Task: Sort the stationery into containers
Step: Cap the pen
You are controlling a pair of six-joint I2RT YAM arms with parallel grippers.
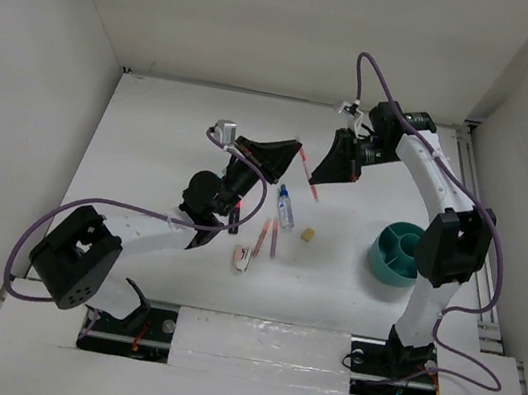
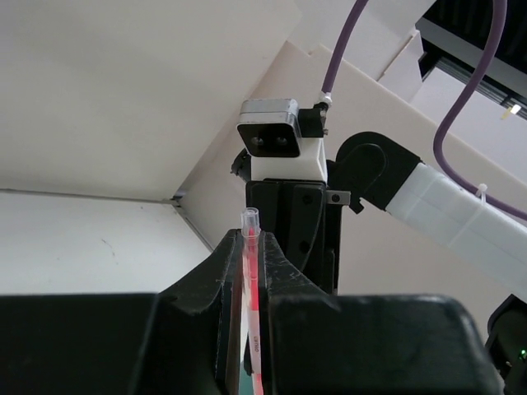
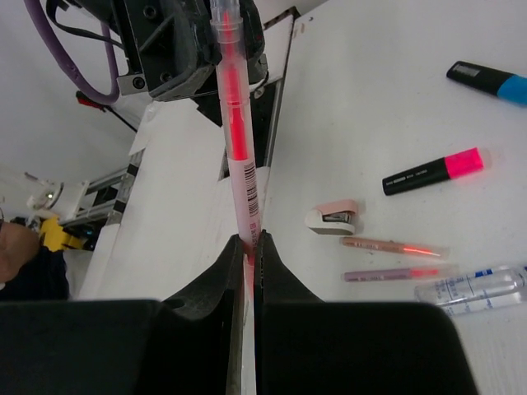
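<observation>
A thin pink pen (image 1: 309, 173) hangs in the air over the middle of the table, gripped at both ends. My left gripper (image 1: 295, 159) is shut on its upper end; the left wrist view shows the pen (image 2: 251, 284) clamped between the jaws, its clear tip sticking out past them. My right gripper (image 1: 315, 180) is shut on the other end, and the pen (image 3: 234, 123) rises from those jaws (image 3: 249, 240). The teal organiser cup (image 1: 397, 252) stands at the right, beside the right arm.
On the table lie a clear blue-capped bottle (image 1: 286, 206), a tan eraser (image 1: 308, 234), two thin pens (image 1: 266, 230) (image 1: 274, 241) and a pinkish stapler (image 1: 243, 258). The right wrist view also shows a pink-capped highlighter (image 3: 432, 170) and a blue-capped highlighter (image 3: 490, 80).
</observation>
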